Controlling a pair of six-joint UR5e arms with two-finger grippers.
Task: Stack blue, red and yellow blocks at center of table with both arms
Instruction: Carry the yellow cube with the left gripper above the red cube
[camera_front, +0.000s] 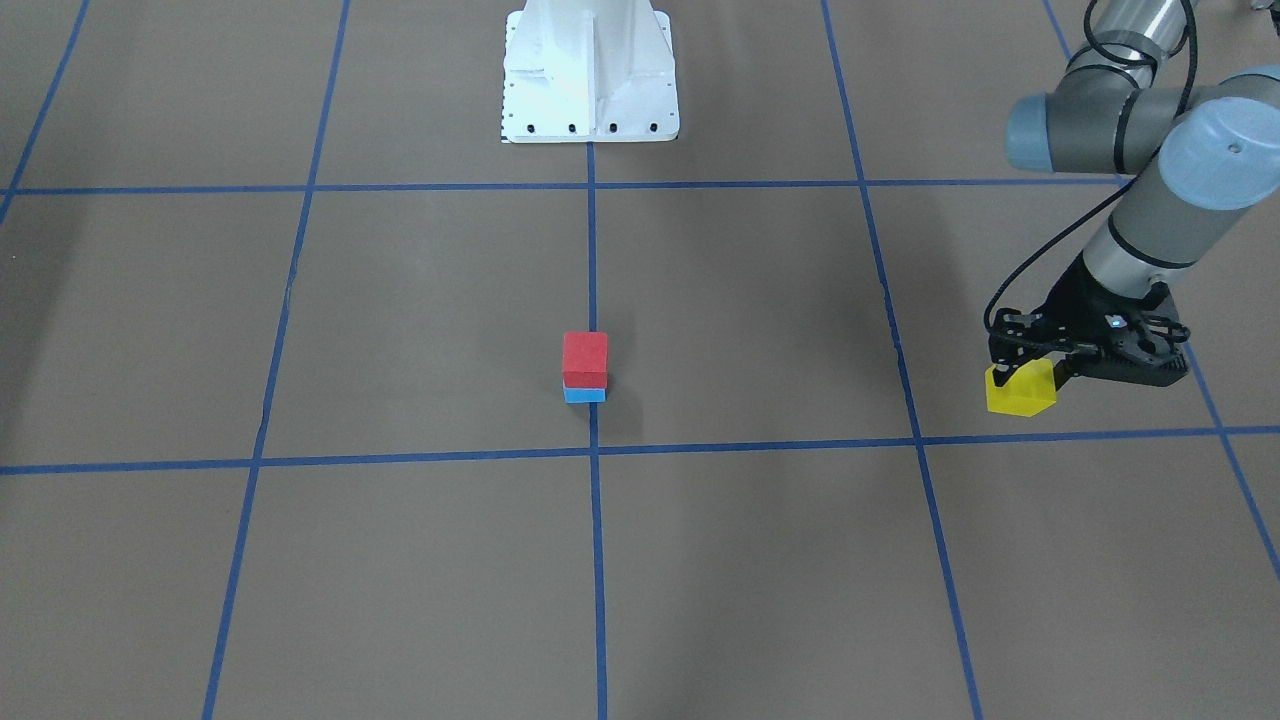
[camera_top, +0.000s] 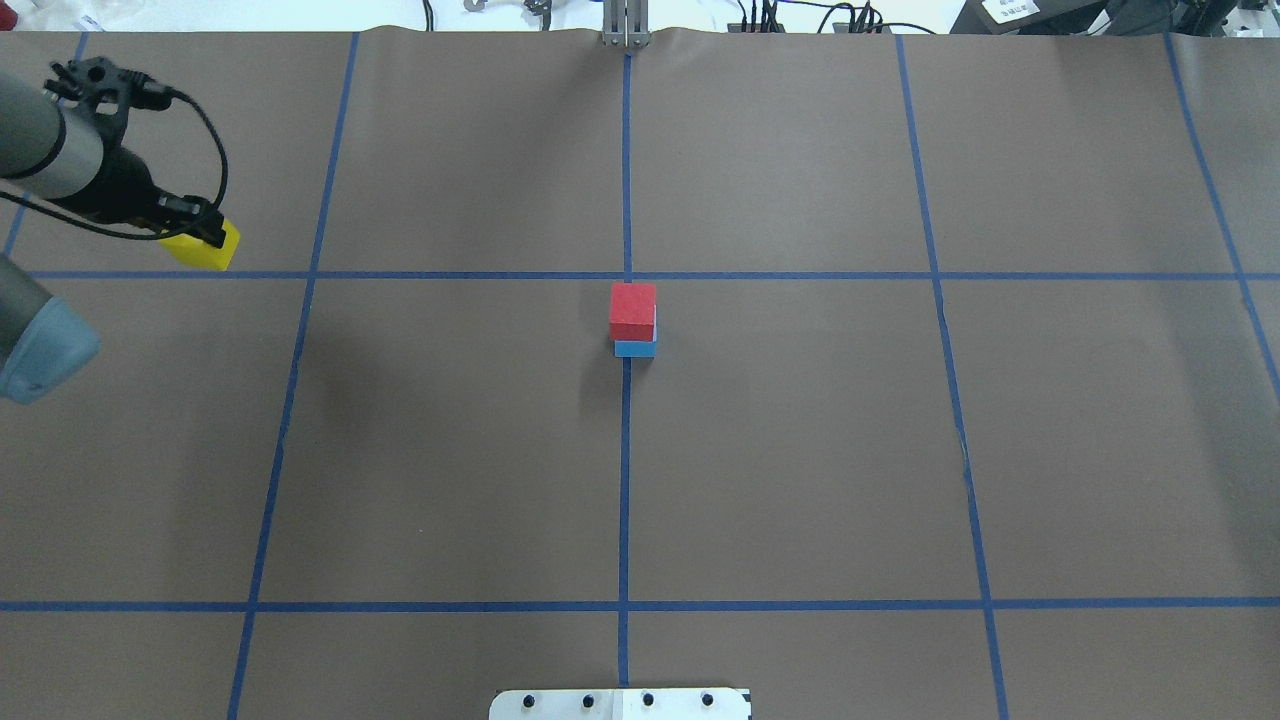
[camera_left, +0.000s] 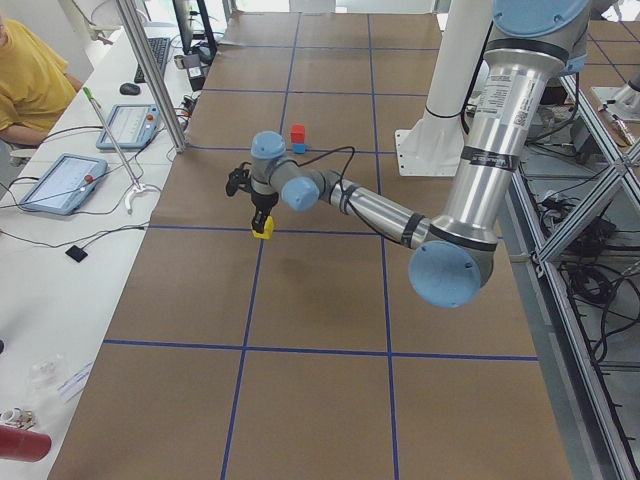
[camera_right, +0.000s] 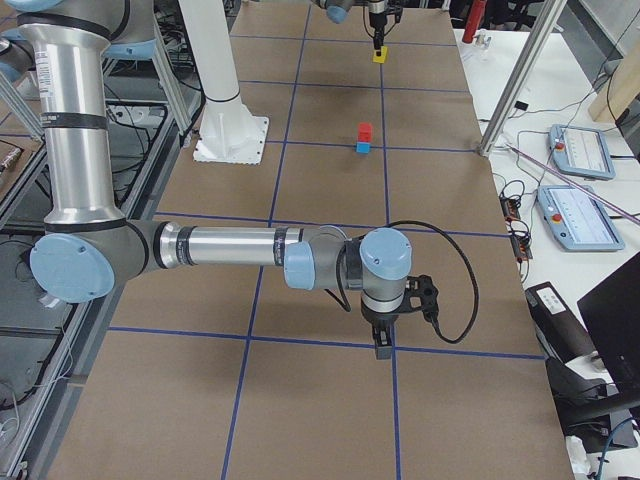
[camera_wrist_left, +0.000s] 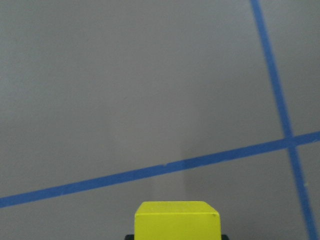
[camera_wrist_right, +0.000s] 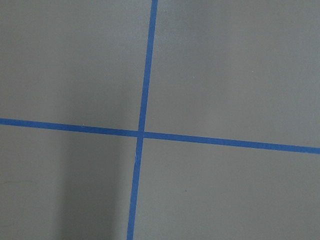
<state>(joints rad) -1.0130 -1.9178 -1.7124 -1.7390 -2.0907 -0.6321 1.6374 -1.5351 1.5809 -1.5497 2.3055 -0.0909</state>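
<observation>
A red block (camera_front: 585, 357) sits on top of a blue block (camera_front: 584, 395) at the table's centre, on the middle blue tape line; the pair also shows in the overhead view, red block (camera_top: 632, 310) over blue block (camera_top: 635, 348). My left gripper (camera_front: 1022, 372) is shut on a yellow block (camera_front: 1020, 390) far out on my left side, well above the table; the overhead view shows it (camera_top: 205, 246) and the left wrist view shows its top (camera_wrist_left: 177, 219). My right gripper (camera_right: 382, 345) shows only in the exterior right view, high over a tape crossing; I cannot tell whether it is open.
The white robot base (camera_front: 590, 70) stands at the table's robot side. Blue tape lines (camera_top: 625, 200) grid the brown table. An operator in yellow (camera_left: 30, 80), tablets (camera_left: 60, 182) and a metal post (camera_left: 150, 80) are beside the far table edge.
</observation>
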